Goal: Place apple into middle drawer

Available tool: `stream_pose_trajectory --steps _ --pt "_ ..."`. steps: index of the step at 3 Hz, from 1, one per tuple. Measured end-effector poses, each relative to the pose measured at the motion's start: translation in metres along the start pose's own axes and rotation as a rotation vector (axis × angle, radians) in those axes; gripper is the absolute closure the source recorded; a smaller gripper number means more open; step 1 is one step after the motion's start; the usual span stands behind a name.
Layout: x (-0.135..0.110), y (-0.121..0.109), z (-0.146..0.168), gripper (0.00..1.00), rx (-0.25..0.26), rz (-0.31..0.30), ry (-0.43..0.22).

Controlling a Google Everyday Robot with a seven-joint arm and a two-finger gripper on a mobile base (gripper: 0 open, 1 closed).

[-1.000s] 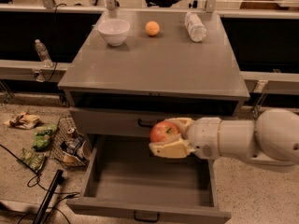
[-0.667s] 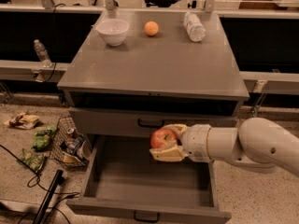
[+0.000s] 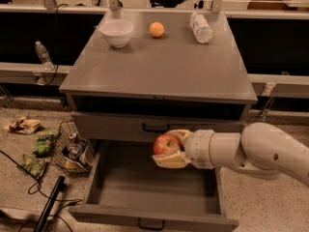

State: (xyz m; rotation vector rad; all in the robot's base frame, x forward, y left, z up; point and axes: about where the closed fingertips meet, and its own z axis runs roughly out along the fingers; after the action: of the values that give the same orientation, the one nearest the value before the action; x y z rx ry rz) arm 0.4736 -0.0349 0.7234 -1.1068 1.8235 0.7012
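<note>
Gripper clasps the apple above the open middle drawer.
Apple: round, red, yellowish patches.

Arm: white, smooth, rounded shells, joined by thin dark seams; one small dark dot is noted. Gripper, near centre: cream-yellow fingers are fitted.

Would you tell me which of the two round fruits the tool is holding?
The red apple, held by the tool over the open middle drawer; the smaller orange sits on the cabinet top.
</note>
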Motion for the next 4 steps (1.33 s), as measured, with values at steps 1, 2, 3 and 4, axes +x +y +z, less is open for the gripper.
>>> stream_pose_trajectory --steps 1,2,3,4 --pt "0.052 0.003 0.017 1.0 0.029 0.067 0.034" --pt "0.104 -0.001 0.039 1.0 0.055 0.089 0.048" --pt "0.152 -0.01 0.063 1.0 0.055 0.083 0.07" --pt "0.199 -0.02 0.093 1.0 0.036 0.06 0.112"
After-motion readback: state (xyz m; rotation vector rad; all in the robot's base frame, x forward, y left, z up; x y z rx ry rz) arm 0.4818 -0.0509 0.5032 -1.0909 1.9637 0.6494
